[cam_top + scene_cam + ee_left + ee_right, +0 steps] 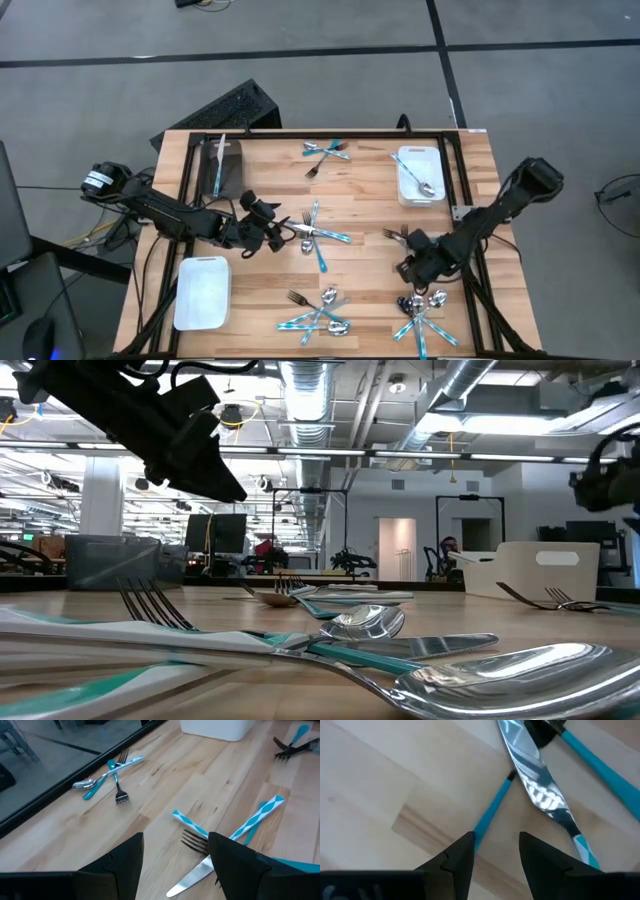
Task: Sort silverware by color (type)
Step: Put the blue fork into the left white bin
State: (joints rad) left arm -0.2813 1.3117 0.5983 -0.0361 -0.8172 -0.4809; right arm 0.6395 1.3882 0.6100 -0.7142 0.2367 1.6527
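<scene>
bare wood btwn centre cutlery cluster [316, 235] & white bin [418, 174], front edge crowded w/ silverware [322, 312]

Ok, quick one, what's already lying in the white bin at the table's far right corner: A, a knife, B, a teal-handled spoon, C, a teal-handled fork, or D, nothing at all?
B: the high view shows a shiny teal-handled spoon lying inside the white bin at the far right corner, with nothing else in there.

Pale striped wood table [365, 205], teal-handled forks [328, 150] and shiny silver spoons [329, 296] gleamed, white bins [203, 292] sat bright, one dark bin [222, 167], black arms [165, 211].
</scene>
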